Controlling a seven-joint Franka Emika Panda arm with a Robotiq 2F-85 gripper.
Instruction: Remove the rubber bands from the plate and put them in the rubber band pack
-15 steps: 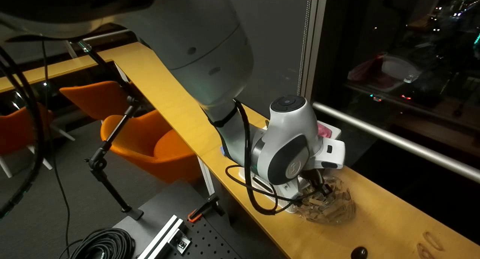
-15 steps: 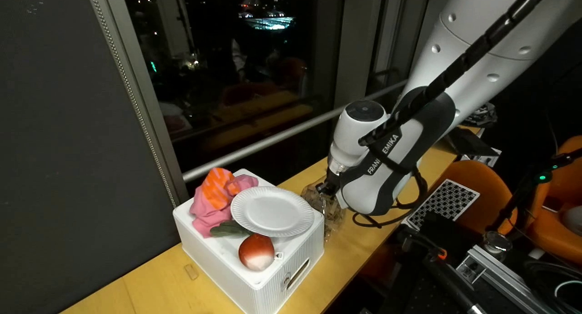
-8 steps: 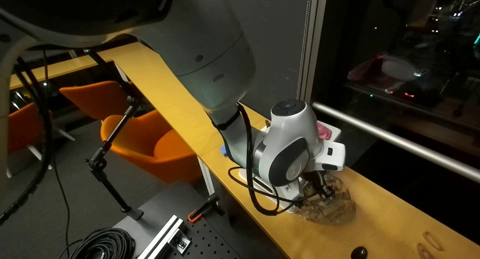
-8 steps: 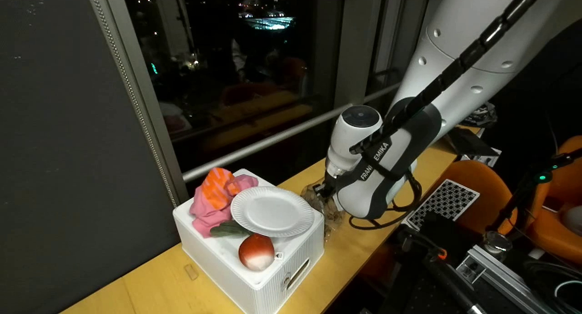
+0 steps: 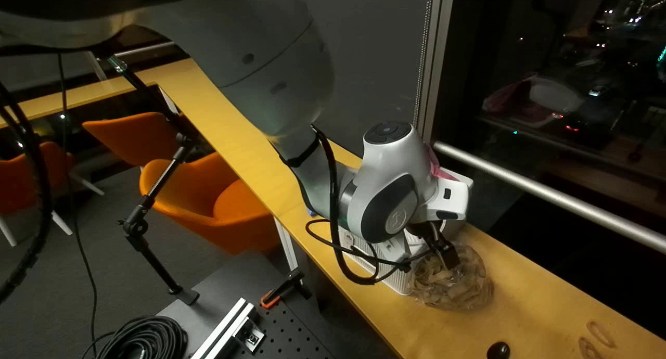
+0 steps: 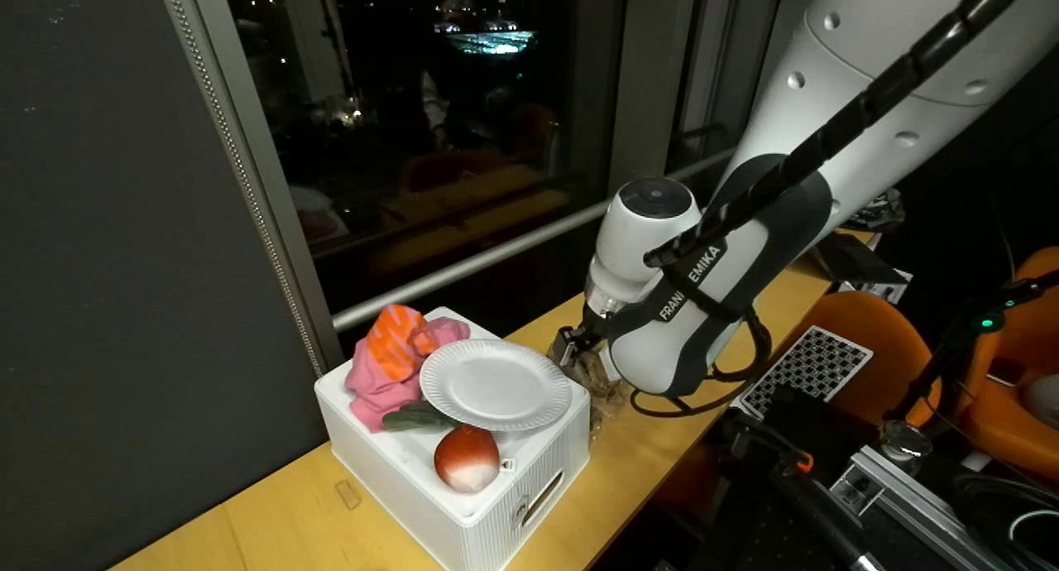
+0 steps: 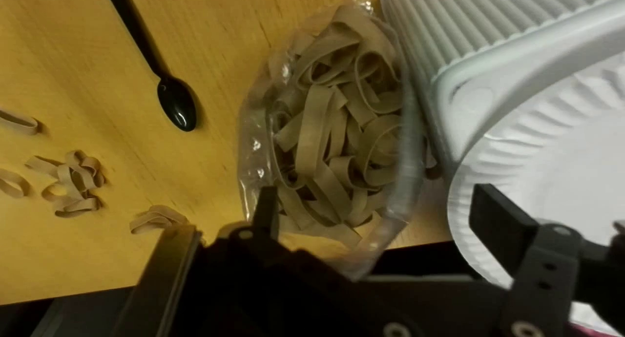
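You're in an office-like lab: in an exterior view, orange chairs [image 5: 208,208] at left, a night-dark window [image 5: 551,52] at upper right, a perforated board [image 5: 285,334] and coiled cable [image 5: 144,328] along the bottom edge.

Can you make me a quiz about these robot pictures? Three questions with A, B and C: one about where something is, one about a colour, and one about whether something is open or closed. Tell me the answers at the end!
1. Where is the plate, compared with the box?
A) Under it
B) On top of it
C) On the floor beside it

2. What colour is the spoon?
A) White
B) Red
C) Black

3. How are the robot's fingers?
A) Spread apart
B) Pinched shut
C) Closed around the spoon

Answers:
1. B: an exterior view shows the plate lying up on the box.
2. C: its bowl and handle look black in the wrist view.
3. A: the wrist view shows a wide gap between them.
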